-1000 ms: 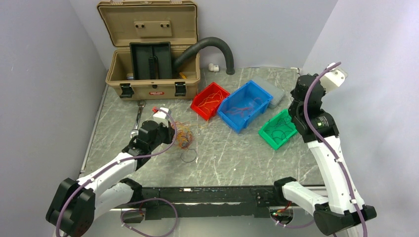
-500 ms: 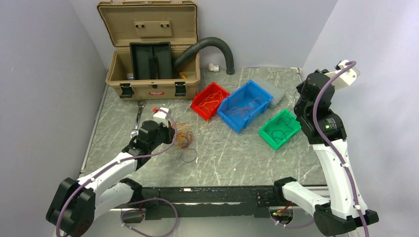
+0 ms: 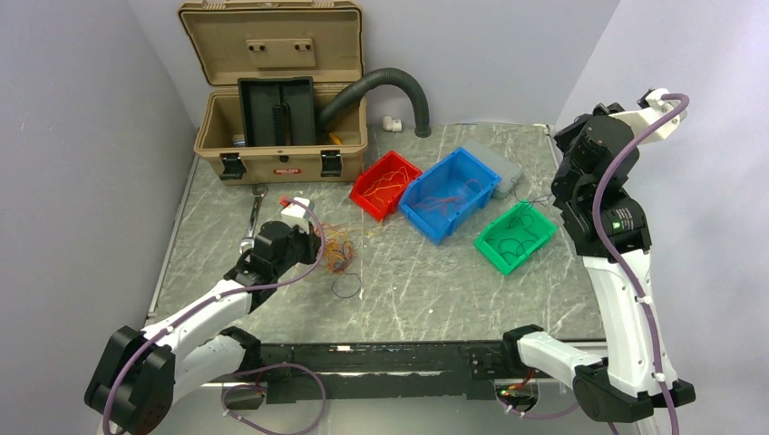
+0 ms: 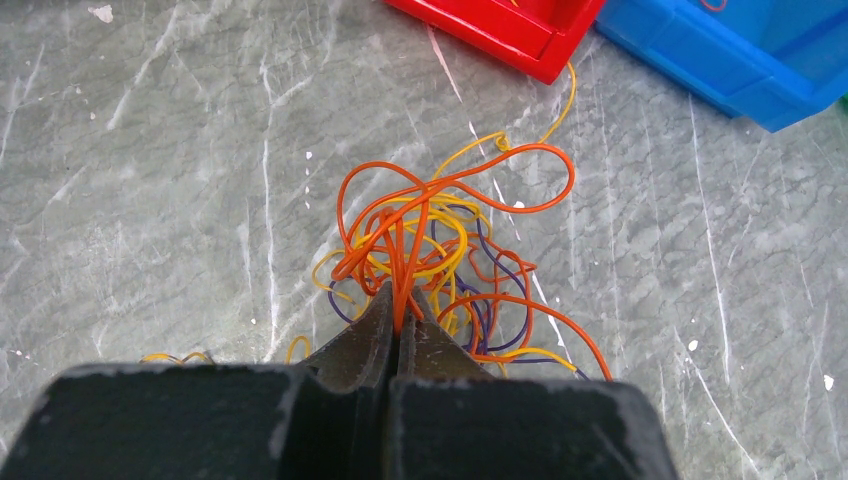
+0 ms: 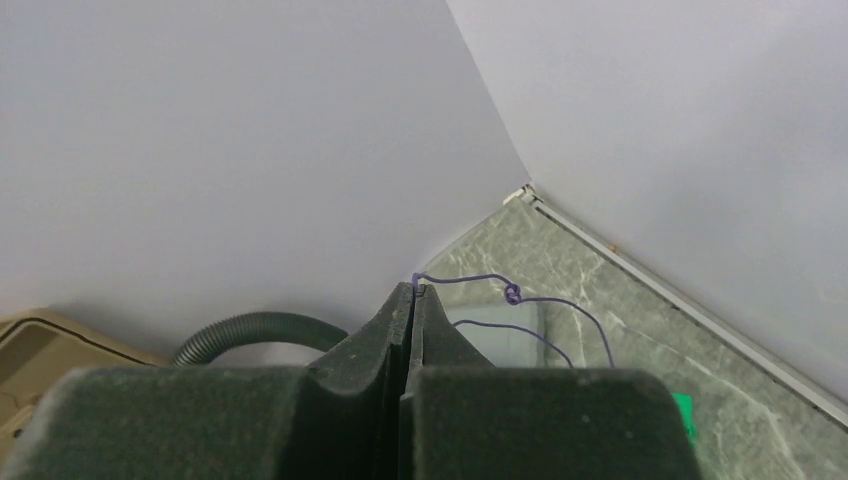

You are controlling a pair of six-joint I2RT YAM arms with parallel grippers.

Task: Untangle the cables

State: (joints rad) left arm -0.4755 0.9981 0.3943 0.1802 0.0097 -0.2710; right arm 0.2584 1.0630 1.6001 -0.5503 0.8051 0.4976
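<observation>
Glossy plastic-coated cables (image 4: 405, 240); veined, matt stone-look table (image 4: 150, 150).

- Robot lab cell: left arm (image 3: 204, 313) and right arm (image 3: 626, 308) bolted at the desk (image 3: 426, 281) edge, plain grey partition walls (image 3: 82, 136) around.
- Tan tool case (image 3: 272, 45), ribbed hose (image 3: 399, 74), red bin (image 3: 367, 201), blue bin (image 3: 435, 222), green bin (image 3: 485, 245).

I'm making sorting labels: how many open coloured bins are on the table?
3. The red bin sits in front of the tan case, the blue bin is just right of it, and the green bin is farthest right.
</observation>
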